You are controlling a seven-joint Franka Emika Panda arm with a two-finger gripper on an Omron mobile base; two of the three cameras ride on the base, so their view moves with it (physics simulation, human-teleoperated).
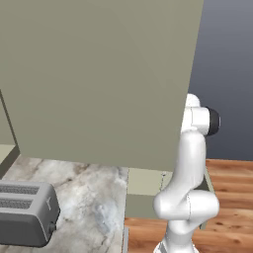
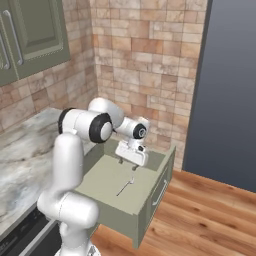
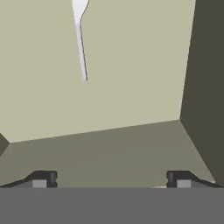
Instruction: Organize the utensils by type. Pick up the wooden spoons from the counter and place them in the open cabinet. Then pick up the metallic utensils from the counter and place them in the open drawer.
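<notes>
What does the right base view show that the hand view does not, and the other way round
Right base view alone: the white arm reaching over the open drawer, the brick wall, the marbled counter, the green wall cupboards and the wood floor. Hand view alone: a close look down into the drawer, with the dark fingertips standing wide apart and nothing between them. Both share: the drawer's pale floor and one thin metal utensil lying flat on it, apart from the open gripper.
</notes>
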